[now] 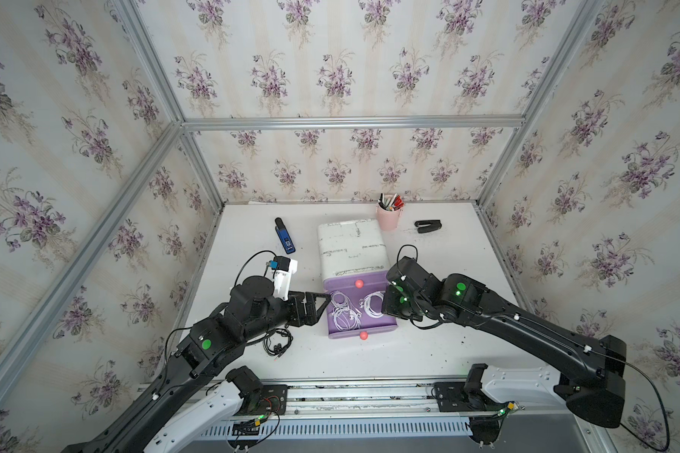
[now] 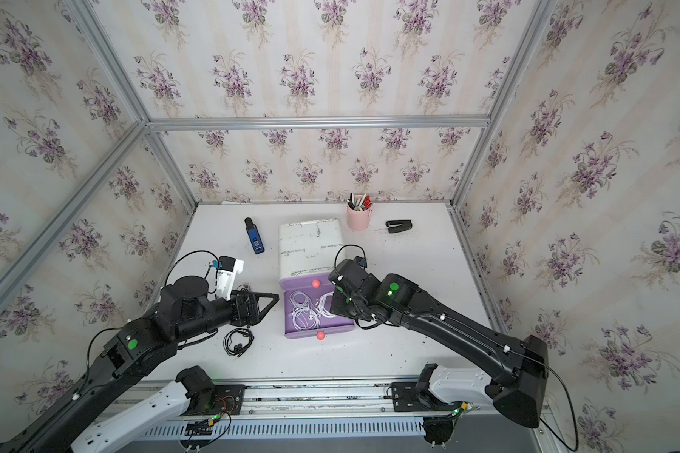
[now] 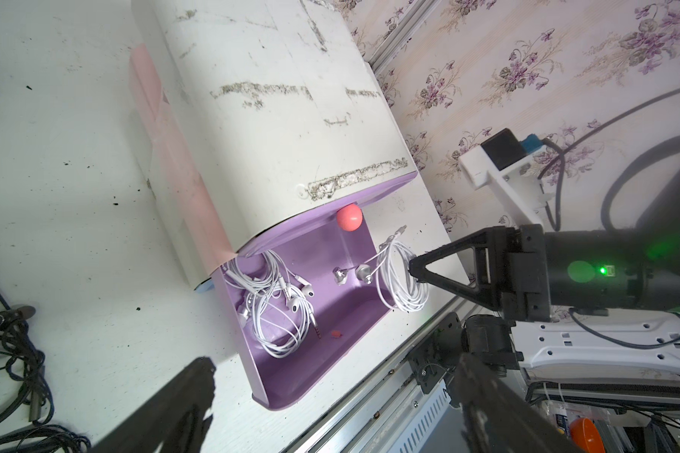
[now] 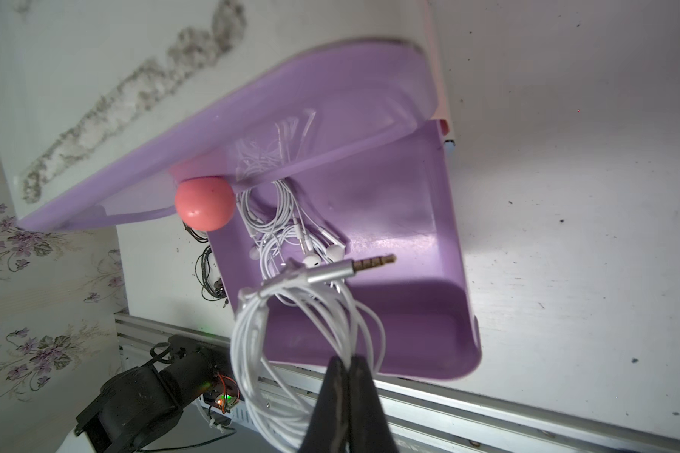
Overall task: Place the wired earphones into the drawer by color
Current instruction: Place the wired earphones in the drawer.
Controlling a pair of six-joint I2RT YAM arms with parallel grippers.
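Black earphones lie nearest you on the table, lower left of centre in both top views. They are loosely coiled just below your left arm in the frame and lie apart from the drawer. Just above them your left gripper stands spread wide and empty, its tips beside the drawer's left wall; you cannot tell whether they touch it. The purple drawer stands pulled out at frame centre, with a pink knob on its near face. In its left half sits a tangle of white earphones, with buds and a plug showing. Over its right half your right gripper is pressed together on a white coil. It pinches a few loops, so the bundle hangs with its silver plug sticking out sideways; you cannot tell if it touches the drawer floor. Behind, a second knob sits on another purple drawer front under the white cabinet. Farther up the frame are a blue device at left, and a pink cup of pens and a black stapler at upper right.
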